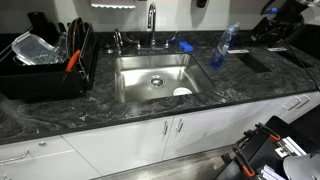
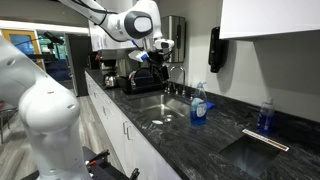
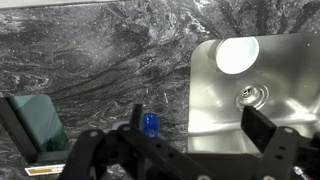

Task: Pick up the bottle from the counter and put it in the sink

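One of two blue bottles (image 1: 220,48) stands upright on the counter (image 1: 100,105), just beside the sink (image 1: 135,85), on the side away from the dish rack (image 1: 45,65). In an exterior view the bottle's label (image 2: 199,110) is too small to read. In the wrist view the gripper (image 3: 172,135) is spread wide and holds nothing. The bottle's lower part shows between its fingers (image 3: 85,150). A white round thing (image 3: 237,55) lies in the sink near the drain (image 3: 250,95).
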